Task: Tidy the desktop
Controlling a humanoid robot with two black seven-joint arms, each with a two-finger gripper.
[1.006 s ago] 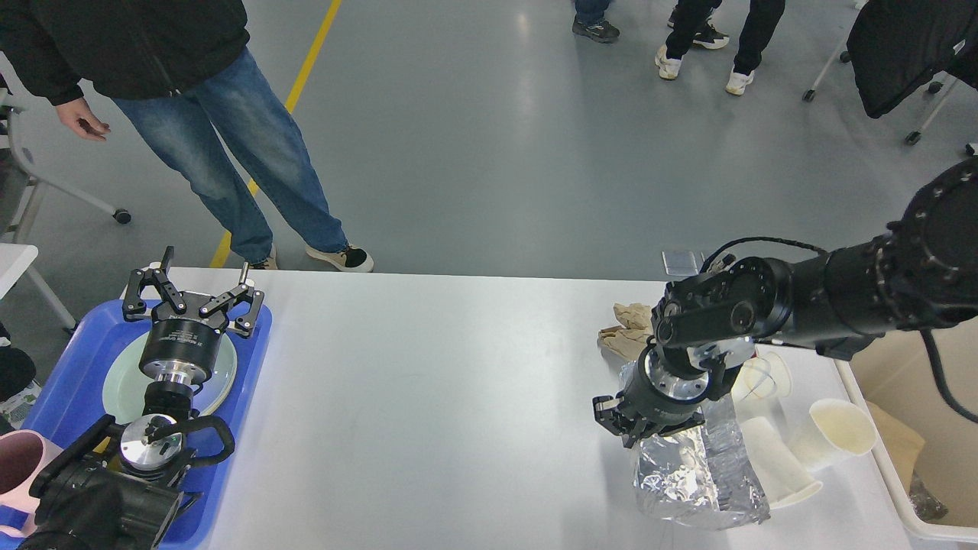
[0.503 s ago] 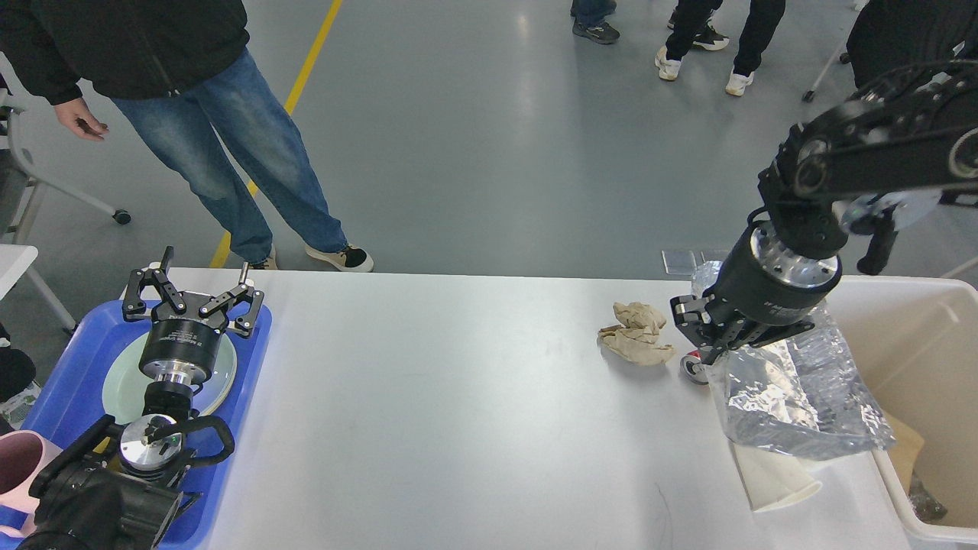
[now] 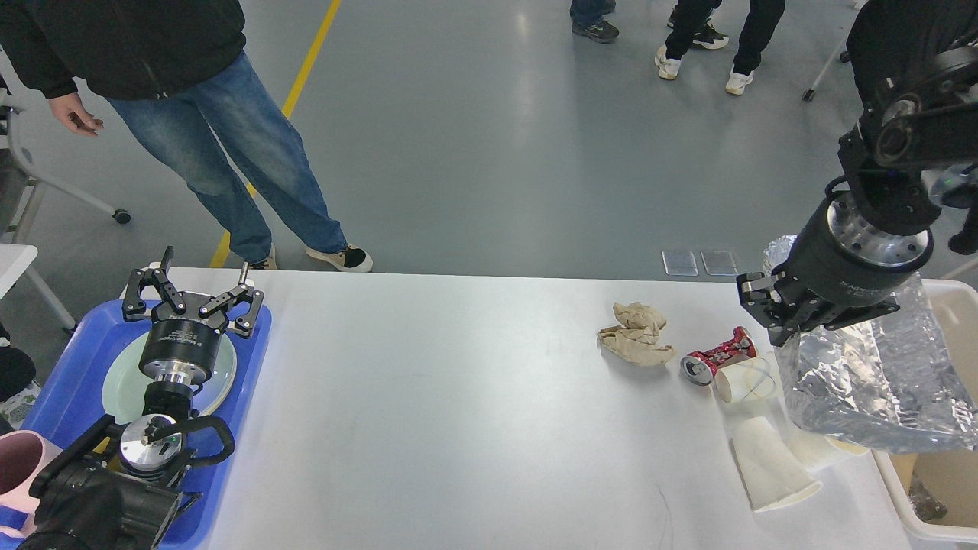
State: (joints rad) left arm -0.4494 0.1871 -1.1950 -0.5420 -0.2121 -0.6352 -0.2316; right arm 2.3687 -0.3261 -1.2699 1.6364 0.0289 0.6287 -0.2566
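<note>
The white desktop (image 3: pixel 458 412) spans the view. My right gripper (image 3: pixel 795 325) is shut on a crinkled silver foil bag (image 3: pixel 871 382) and holds it in the air over the desk's right edge and the cream bin (image 3: pixel 901 496). On the desk below lie a crumpled brown paper wad (image 3: pixel 634 334), a crushed red can (image 3: pixel 717 356), and white paper cups (image 3: pixel 768 462) lying on their sides. My left gripper (image 3: pixel 192 294) is open and empty above a pale green plate (image 3: pixel 122 382) in the blue tray (image 3: pixel 69 397).
A pink mug (image 3: pixel 19 466) sits at the tray's near left. A person in jeans (image 3: pixel 229 137) stands just behind the desk's far left corner. More people's feet show at the far back. Office chair legs stand at both sides.
My right arm has lifted the foil bag and carried it rightward toward the bin, uncovering the red can and cups. The left arm has not moved.
</note>
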